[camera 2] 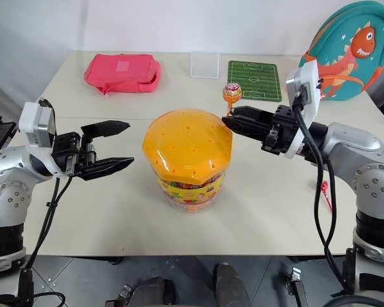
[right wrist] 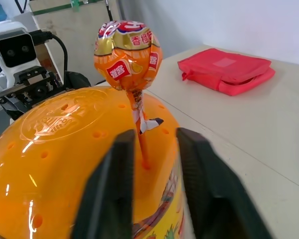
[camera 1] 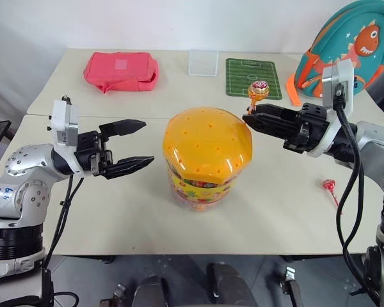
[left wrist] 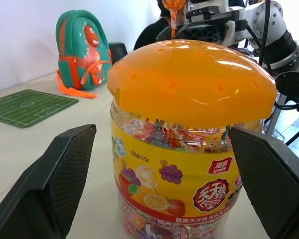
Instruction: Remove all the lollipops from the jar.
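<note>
The jar (camera 1: 205,182) stands mid-table, a clear tub of colourful sweets under a domed orange lid (camera 1: 208,144) dotted with holes. One lollipop (camera 1: 258,88) in an orange-gold wrapper stands upright, its orange stick in a hole at the lid's right edge. My right gripper (right wrist: 152,134) reaches in level from the right. Its fingers straddle that stick narrowly: one finger touches it and a small gap shows to the other. To the jar's left my left gripper (camera 1: 147,143) hangs wide open and apart from it. Another lollipop (camera 1: 329,185), red-wrapped, lies on the table at the right.
A pink pouch (camera 1: 121,70) lies at the back left. A clear stand (camera 1: 203,62) and a green football-pitch mat (camera 1: 253,78) sit at the back middle. A teal dinosaur backpack (camera 1: 352,45) leans at the back right.
</note>
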Controlling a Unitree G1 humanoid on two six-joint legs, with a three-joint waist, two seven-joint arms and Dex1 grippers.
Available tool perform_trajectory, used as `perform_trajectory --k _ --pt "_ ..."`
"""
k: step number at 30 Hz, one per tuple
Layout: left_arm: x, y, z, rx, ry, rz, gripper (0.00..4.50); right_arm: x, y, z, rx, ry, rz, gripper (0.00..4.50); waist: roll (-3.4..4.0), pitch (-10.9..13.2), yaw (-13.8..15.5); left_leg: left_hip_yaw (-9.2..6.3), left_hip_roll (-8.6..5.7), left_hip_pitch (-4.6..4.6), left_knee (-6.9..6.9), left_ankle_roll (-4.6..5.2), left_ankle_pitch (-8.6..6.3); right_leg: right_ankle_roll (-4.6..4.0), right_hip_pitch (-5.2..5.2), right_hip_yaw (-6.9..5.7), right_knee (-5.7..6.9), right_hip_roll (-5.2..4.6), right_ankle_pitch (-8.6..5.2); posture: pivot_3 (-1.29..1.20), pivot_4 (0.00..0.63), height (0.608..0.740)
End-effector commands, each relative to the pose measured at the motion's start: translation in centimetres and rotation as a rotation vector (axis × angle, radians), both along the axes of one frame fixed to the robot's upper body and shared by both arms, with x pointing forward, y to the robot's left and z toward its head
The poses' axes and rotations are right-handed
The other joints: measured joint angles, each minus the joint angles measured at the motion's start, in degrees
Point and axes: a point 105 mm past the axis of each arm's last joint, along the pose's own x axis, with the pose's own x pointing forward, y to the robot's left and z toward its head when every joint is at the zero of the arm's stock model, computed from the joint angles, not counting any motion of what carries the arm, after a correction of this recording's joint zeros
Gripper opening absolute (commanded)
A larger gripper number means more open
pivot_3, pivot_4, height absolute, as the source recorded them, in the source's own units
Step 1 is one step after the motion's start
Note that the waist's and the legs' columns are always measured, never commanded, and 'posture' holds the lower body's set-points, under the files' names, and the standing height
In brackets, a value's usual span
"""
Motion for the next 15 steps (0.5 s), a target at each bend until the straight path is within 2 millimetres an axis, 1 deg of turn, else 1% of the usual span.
perform_trajectory --k 1,4,5,6,7,9,10,11,12,13,14,15 --pt "-0.9 -0.2 1.5 -0.045 -0.068 -0.035 4.5 -0.8 -1.0 3.0 0.099 -0.138 0.001 0.02 0.0 0.0 0.0 0.0 0.0 0.0 0.0 0.0 0.0 0.0 0.0 0.0 0.0 0.0 0.0 0.0 0.15 0.74" --pt "-1.5 -0.6 2.2 -0.088 -0.084 -0.075 4.5 -1.4 -2.2 5.2 0.201 -0.226 0.002 0.02 0.0 0.0 0.1 0.0 -0.01 0.0 0.0 0.0 0.0 0.0 0.0 0.0 0.0 -0.01 0.0 0.0 0.15 0.74" --pt "-1.6 -0.6 2.4 -0.101 -0.087 -0.082 4.5 -1.5 -2.5 5.7 0.223 -0.242 -0.006 0.02 0.0 0.0 0.0 0.0 -0.01 -0.01 0.0 0.0 0.0 0.0 0.0 0.0 -0.01 -0.01 0.0 0.0 0.15 0.74" --pt "-1.9 -0.9 2.7 -0.109 -0.088 -0.105 4.5 -1.6 -3.5 6.4 0.255 -0.246 -0.026 0.02 0.0 0.0 0.0 0.0 -0.01 -0.01 0.0 0.0 0.0 0.0 0.0 0.0 -0.01 -0.01 0.0 0.0 0.15 0.74" --pt "-2.3 -1.2 3.1 -0.119 -0.093 -0.132 4.5 -1.7 -5.1 7.2 0.281 -0.258 -0.078 0.02 0.0 0.0 0.1 0.0 0.0 0.0 0.0 0.0 0.0 0.0 0.01 0.0 -0.01 -0.01 0.0 0.0 0.15 0.74" --pt "-2.9 -1.6 3.4 -0.123 -0.092 -0.169 4.5 -1.7 -7.5 7.9 0.291 -0.255 -0.156 0.02 0.0 0.0 0.2 -0.04 -0.01 -0.01 -0.01 0.0 0.0 0.0 0.01 -0.01 0.0 -0.02 0.0 0.0 0.15 0.74" --pt "-3.3 -2.1 3.5 -0.106 -0.088 -0.191 4.5 -1.1 -10.1 7.1 0.214 -0.206 -0.288 0.02 0.0 0.0 0.4 -0.04 -0.02 -0.01 -0.02 0.0 0.0 0.0 0.02 -0.01 0.0 -0.03 0.0 0.0 0.15 0.74" --pt "-3.6 -2.3 3.6 -0.092 -0.084 -0.205 4.5 -0.8 -11.9 6.5 0.156 -0.166 -0.376 0.02 0.0 0.0 0.6 -0.05 -0.04 -0.04 -0.04 0.0 0.0 0.0 0.02 -0.01 -0.02 -0.06 0.0 0.0 0.15 0.74" --pt "-4.0 -2.8 3.5 -0.057 -0.082 -0.227 4.5 -0.6 -14.5 5.4 0.082 -0.079 -0.488 0.02 0.0 0.0 0.8 -0.07 -0.06 -0.04 -0.06 0.03 -0.02 0.0 0.03 0.01 -0.08 -0.06 0.0 0.0 0.15 0.74" --pt "-4.5 -3.2 3.4 -0.012 -0.093 -0.249 4.5 -0.5 -17.1 3.8 -0.009 0.005 -0.608 0.02 0.0 0.0 1.1 -0.07 -0.06 -0.05 -0.06 0.06 -0.04 0.0 0.06 0.01 -0.14 -0.05 0.0 0.0 0.15 0.74" --pt "-4.8 -3.4 3.3 0.017 -0.101 -0.263 4.5 -0.7 -18.6 2.8 -0.068 0.059 -0.673 0.02 -0.03 0.0 1.3 -0.06 -0.08 -0.06 -0.1 0.08 -0.04 0.01 0.06 0.05 -0.18 -0.07 0.0 0.0 0.15 0.74" --pt "-5.1 -3.7 3.1 0.061 -0.118 -0.268 4.5 -1.0 -21.1 1.0 -0.143 0.144 -0.774 0.02 -0.03 0.0 1.3 -0.02 -0.06 -0.02 -0.12 0.09 -0.05 0.01 0.13 0.09 -0.35 -0.02 0.0 0.0 0.15 0.74"
